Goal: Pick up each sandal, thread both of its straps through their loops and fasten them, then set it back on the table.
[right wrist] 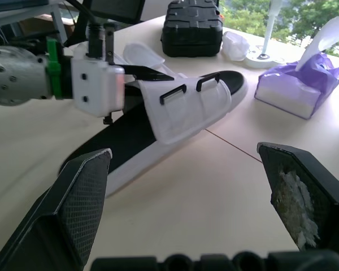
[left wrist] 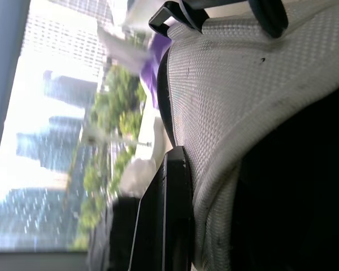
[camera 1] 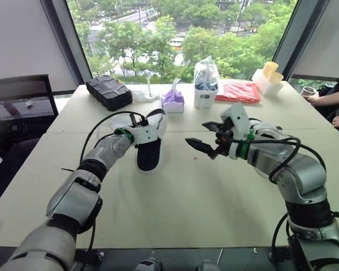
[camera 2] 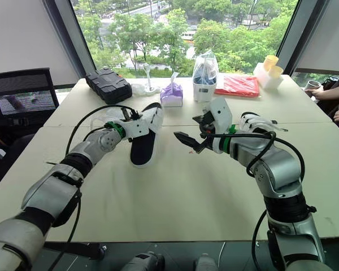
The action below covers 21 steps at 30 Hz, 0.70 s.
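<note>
A white sandal [camera 1: 148,151] with a black footbed stands tilted left of the table's middle, its lower end at or near the tabletop. My left gripper [camera 1: 140,123] is shut on its white mesh upper [left wrist: 226,84]; one black finger [right wrist: 144,71] lies across the top of that flap. Two black strap loops [right wrist: 173,93] sit on the upper, with nothing threaded through them. My right gripper [camera 1: 195,133] hovers open a short way to the sandal's right, pointing at it, its fingers [right wrist: 79,197] spread wide and holding nothing.
At the far side of the table are a black case [camera 1: 108,92], a purple tissue pack [camera 1: 173,100], a clear bag [camera 1: 206,82], a red pouch [camera 1: 238,91] and yellow cups [camera 1: 269,76]. A person's arm [camera 1: 327,99] rests at the right edge. A chair [camera 1: 20,104] stands on the left.
</note>
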Available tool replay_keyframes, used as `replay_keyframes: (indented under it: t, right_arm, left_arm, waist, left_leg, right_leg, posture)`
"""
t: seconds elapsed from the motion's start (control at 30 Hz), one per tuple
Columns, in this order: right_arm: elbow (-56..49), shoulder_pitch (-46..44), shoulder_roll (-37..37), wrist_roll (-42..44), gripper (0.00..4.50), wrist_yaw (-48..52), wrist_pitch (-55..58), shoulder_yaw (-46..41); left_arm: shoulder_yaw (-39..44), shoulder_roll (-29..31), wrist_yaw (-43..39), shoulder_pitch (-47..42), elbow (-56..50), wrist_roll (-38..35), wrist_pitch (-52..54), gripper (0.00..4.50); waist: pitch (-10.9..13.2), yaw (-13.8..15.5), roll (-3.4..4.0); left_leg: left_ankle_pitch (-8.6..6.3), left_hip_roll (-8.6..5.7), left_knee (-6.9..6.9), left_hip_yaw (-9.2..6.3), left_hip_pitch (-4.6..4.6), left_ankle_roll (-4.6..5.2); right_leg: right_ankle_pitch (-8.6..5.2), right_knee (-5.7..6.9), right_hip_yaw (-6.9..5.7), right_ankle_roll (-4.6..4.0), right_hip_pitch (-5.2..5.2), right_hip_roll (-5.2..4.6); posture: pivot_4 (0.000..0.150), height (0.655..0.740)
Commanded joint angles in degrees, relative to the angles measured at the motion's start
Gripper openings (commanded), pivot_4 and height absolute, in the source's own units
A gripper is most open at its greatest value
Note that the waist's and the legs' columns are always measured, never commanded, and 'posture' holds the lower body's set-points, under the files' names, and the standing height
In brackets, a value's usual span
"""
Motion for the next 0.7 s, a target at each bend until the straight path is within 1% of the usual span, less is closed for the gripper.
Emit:
replay_keyframes:
  t: [0.03,0.07,0.1,0.17,0.23,0.3,0.4,0.47,0.57,0.7]
  right_arm:
    - [-1.3,-0.7,-1.5,-0.5,4.50,0.4,-1.3,-2.1]
    - [-1.1,-0.7,-2.0,-0.6,4.50,0.6,-1.6,-2.3]
    - [-1.0,-0.6,-2.5,-0.8,4.50,0.9,-2.0,-2.4]
    - [-0.7,-0.6,-3.5,-0.8,4.50,1.3,-2.5,-3.0]
    - [-0.2,-0.6,-4.3,-1.0,4.50,1.5,-2.9,-3.6]
    - [0.2,-0.4,-5.1,-1.2,4.50,1.9,-3.2,-4.0]
    - [0.7,-0.4,-6.5,-1.5,4.50,2.5,-3.5,-5.1]
    - [0.8,-0.5,-7.3,-1.4,4.50,2.8,-3.5,-5.7]
    - [0.8,-0.5,-7.8,-1.5,4.50,2.7,-3.5,-5.9]
    - [0.0,-0.2,-7.5,-1.3,4.50,2.3,-2.9,-5.8]
  left_arm:
    - [-2.6,2.8,-3.3,-4.1,-2.9,1.4,-16.6,0.05]
    - [-3.8,3.1,-4.8,-4.5,-2.6,1.9,-20.5,0.05]
    - [-5.3,3.7,-2.5,-5.1,-3.1,4.6,-22.8,0.05]
    - [-6.7,3.4,-3.1,-5.7,-2.1,5.4,-28.3,0.05]
    - [-9.2,3.5,-0.8,-6.6,-2.4,9.4,-31.9,0.05]
    - [-10.5,3.1,0.4,-7.3,-1.8,11.4,-34.1,0.05]
    - [-14.3,3.1,5.7,-8.8,-3.2,18.8,-38.4,0.05]
    - [-16.9,3.3,11.1,-9.6,-4.7,24.2,-40.6,0.05]
    - [-20.6,3.9,22.8,-10.3,-6.7,32.3,-42.2,0.05]
    - [-27.7,3.8,37.6,-12.4,-6.4,42.5,-39.8,0.05]
  waist:
    - [0.0,0.0,-0.02]
    - [0.0,0.0,-0.02]
    - [0.0,0.0,-0.03]
    - [0.0,0.0,-0.03]
    - [0.0,0.0,-0.03]
    - [0.0,-0.1,-0.04]
    - [0.0,-0.1,-0.05]
    - [0.0,0.0,-0.06]
    - [0.0,0.0,-0.05]
    - [0.0,0.0,-0.06]
  left_leg:
    - [0.00,0.00,-0.01,0.01,-0.04,0.00]
    - [0.00,0.00,-0.02,0.02,-0.06,0.00]
    - [0.00,0.00,-0.02,0.04,-0.06,0.00]
    - [0.00,0.00,-0.01,0.05,-0.07,0.01]
    - [-0.01,0.00,-0.01,0.07,-0.07,0.02]
    - [-0.01,0.00,-0.01,0.07,-0.07,0.03]
    - [0.00,0.00,-0.02,0.09,-0.07,0.03]
    - [0.00,0.00,-0.02,0.10,-0.07,0.04]
    - [-0.01,0.00,-0.01,0.12,-0.07,0.05]
    - [-0.01,0.00,-0.01,0.13,-0.07,0.05]
  right_leg:
    - [0.00,-0.01,0.00,0.00,-0.05,0.00]
    - [0.00,-0.02,0.00,0.00,-0.08,-0.01]
    - [0.00,-0.02,0.01,0.00,-0.08,-0.01]
    - [0.00,-0.03,0.01,0.00,-0.06,-0.01]
    - [0.00,-0.03,0.01,0.00,-0.07,-0.01]
    - [0.00,-0.02,0.01,0.00,-0.07,0.00]
    - [0.00,0.00,0.02,0.00,-0.08,0.00]
    - [0.00,0.00,0.02,0.01,-0.08,0.00]
    - [0.00,0.00,0.03,0.01,-0.08,0.00]
    - [0.00,0.04,0.05,0.02,-0.09,0.02]
  posture:
    - [0.150,0.7400]
    - [0.150,0.7400]
    - [0.150,0.7400]
    - [0.150,0.7400]
    - [0.150,0.7400]
    - [0.150,0.7400]
    - [0.150,0.7400]
    - [0.150,0.7400]
    - [0.150,0.7400]
    - [0.150,0.7400]
